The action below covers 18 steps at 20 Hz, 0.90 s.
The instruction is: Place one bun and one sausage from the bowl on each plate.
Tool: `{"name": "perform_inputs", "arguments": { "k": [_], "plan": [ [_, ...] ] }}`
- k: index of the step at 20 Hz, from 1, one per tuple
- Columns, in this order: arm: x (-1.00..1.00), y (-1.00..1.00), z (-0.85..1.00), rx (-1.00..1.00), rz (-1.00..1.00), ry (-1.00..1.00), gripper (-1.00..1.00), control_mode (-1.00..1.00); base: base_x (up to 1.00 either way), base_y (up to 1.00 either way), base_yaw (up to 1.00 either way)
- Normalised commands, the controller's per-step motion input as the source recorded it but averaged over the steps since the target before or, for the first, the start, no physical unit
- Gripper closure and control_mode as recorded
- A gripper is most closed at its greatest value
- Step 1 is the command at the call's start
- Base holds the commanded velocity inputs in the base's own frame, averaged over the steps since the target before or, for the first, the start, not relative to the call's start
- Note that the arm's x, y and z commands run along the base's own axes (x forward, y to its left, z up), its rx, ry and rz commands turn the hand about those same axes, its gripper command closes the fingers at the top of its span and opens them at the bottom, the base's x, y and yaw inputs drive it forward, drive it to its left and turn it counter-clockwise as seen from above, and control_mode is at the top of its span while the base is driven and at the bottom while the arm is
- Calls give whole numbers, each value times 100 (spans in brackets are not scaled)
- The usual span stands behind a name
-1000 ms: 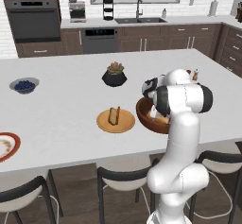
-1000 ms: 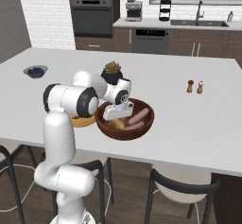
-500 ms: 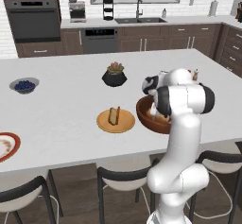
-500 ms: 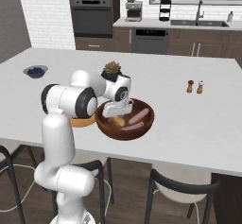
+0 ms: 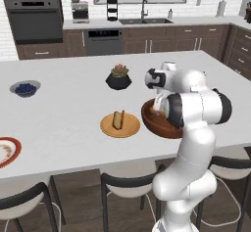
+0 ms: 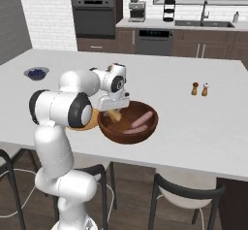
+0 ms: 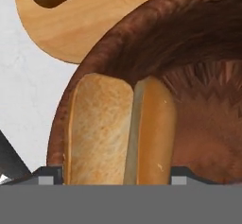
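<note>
Gripper (image 6: 114,113) raised above the bowl (image 6: 128,123), at its left side as the right base view shows it. In the hand view the bun (image 7: 119,131) stands directly ahead of the hand, split, pale cut face toward the left and browned crust toward the right, and both small dark fingertips (image 7: 46,175) sit at its two outer sides. Fingers look to bracket the bun, set about as far apart as the bun is wide; whether they actually press it I cannot tell. In the right base view a tan piece shows just under the hand, at the height of the bowl's rim.

Bowl: dark reddish-brown wood, deep, on the white island counter (image 5: 68,104) near its front edge. Two pink sausages (image 6: 141,121) lie in it on the side away from the hand, apart from the bun, one nearer the middle, one lower toward the front wall.

Tan wooden plate (image 5: 120,126) just beside the bowl, rims close or touching; cannot say which. It carries a bun with no sausage in it (image 5: 118,119). In the hand view the plate's edge sits beyond the bowl rim, upper left, with a brown bun end on it.

Red-rimmed white plate (image 5: 7,150) well apart, far along the counter at the left edge of the left base view, cut by the frame.

Further out: black plant pot (image 5: 118,77) behind the wooden plate; small grey bowl of blueberries (image 5: 25,88) toward the far left; salt and pepper shakers (image 6: 199,89) to the right of the bowl in the right base view.
</note>
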Motion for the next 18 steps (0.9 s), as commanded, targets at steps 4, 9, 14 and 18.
{"name": "perform_inputs", "arguments": {
  "k": [4,9,14,18],
  "plan": [
    [-78,10,34,0,-6,0,100,-100,0,0,0],
    [-95,0,43,-7,-6,-13,100,-100,0,0,0],
    [-99,1,49,-12,-4,-20,100,-100,0,0,0],
    [-68,12,22,-10,-3,-14,100,-100,0,0,0]
  ]
}}
